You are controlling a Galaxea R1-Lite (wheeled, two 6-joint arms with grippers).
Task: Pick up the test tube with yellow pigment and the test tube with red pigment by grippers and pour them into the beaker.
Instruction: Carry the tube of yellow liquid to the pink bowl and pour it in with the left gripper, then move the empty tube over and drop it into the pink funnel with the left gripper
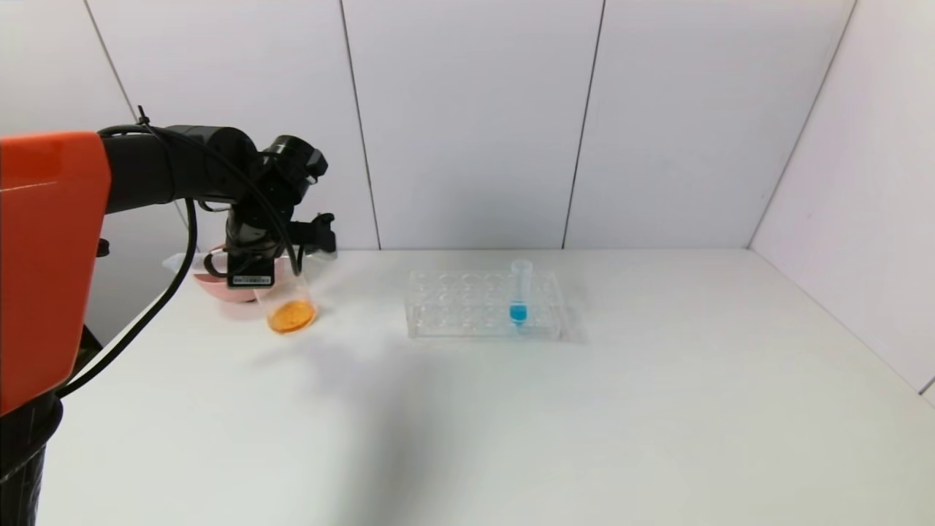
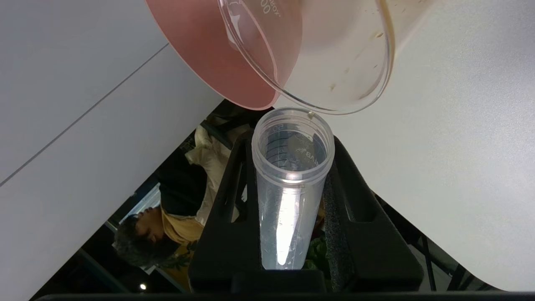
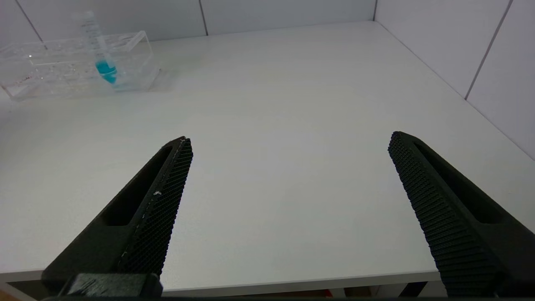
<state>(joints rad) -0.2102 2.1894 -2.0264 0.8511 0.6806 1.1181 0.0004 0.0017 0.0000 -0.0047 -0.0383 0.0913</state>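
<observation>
Orange liquid at the bottom of the beaker (image 1: 291,310), standing at the far left of the white table (image 1: 584,424). Touching or just in front of a pink bowl (image 1: 208,283), which sits behind it and a little further left. From the left wrist view, clear-walled, with the pink bowl (image 2: 217,54) close beside it and small specks clinging inside the beaker (image 2: 334,54).

Hovering right over the beaker, the left gripper (image 1: 292,245), on its black and orange arm reaching in from the left. Clamped narrow on a clear plastic tube (image 2: 292,184), one black finger (image 2: 221,217) on each side. Tube tipped, open mouth right at the beaker's rim, touching it or nearly so. No liquid visible in the tube, so cannot tell whether the yellow one or the red one; only faint printed marks on its wall. Partly hidden behind the gripper in the head view.

Near the middle of the table, well apart from the beaker to its right, a clear rack (image 1: 453,307) with rows of holes. Upright in its right end, one tube with blue liquid (image 1: 518,296) in its tip.

Low over the near right part of the table, the right gripper (image 3: 288,159), out of the head view. Spread wide, holding nothing, ribbed inner faces turned toward each other. Beyond it, far to the left, the rack (image 3: 54,62) and the blue tube (image 3: 100,54) again.
</observation>
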